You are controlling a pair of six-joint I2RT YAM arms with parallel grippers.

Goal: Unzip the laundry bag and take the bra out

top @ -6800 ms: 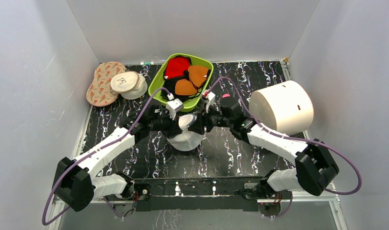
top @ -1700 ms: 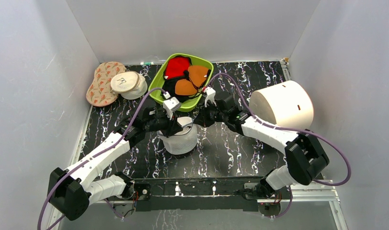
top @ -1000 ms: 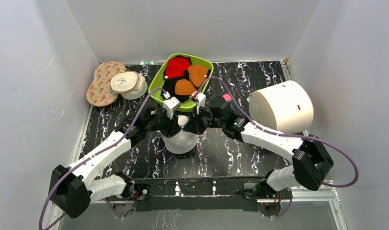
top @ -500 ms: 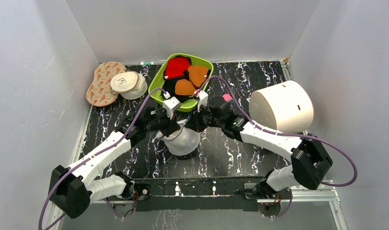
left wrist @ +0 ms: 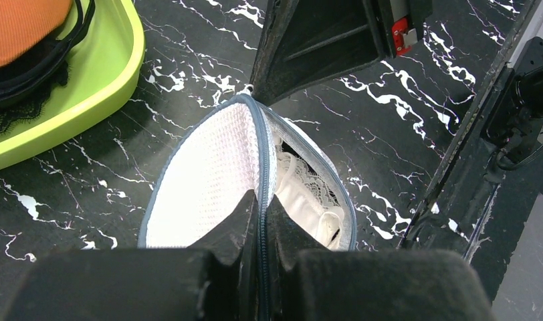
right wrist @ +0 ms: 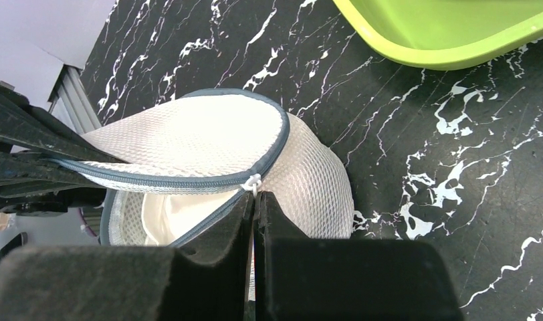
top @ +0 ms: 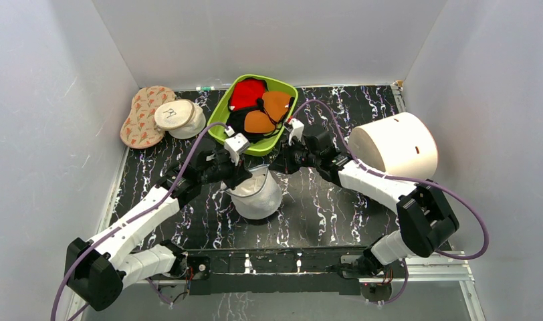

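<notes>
The laundry bag (top: 257, 195) is a white mesh pouch with a grey zipper rim, in the middle of the table. It is partly unzipped and gapes open. My left gripper (left wrist: 262, 200) is shut on the bag's upper zipper rim (left wrist: 261, 154) and holds that flap up. My right gripper (right wrist: 255, 195) is shut on the white zipper pull (right wrist: 254, 180), at the bag's far right side. The white lacy bra (left wrist: 305, 194) shows inside the gap; it also shows in the right wrist view (right wrist: 163, 212).
A green basket (top: 280, 132) with red, orange and black garments stands just behind the bag. A large white cylinder (top: 394, 148) lies at the right. A cream round cap (top: 175, 115) and a patterned pad (top: 138, 115) lie at the back left.
My right gripper has moved right and away from the left one with the zipper pull. The bag's rim has spread open wider and the pouch now leans to the right.
</notes>
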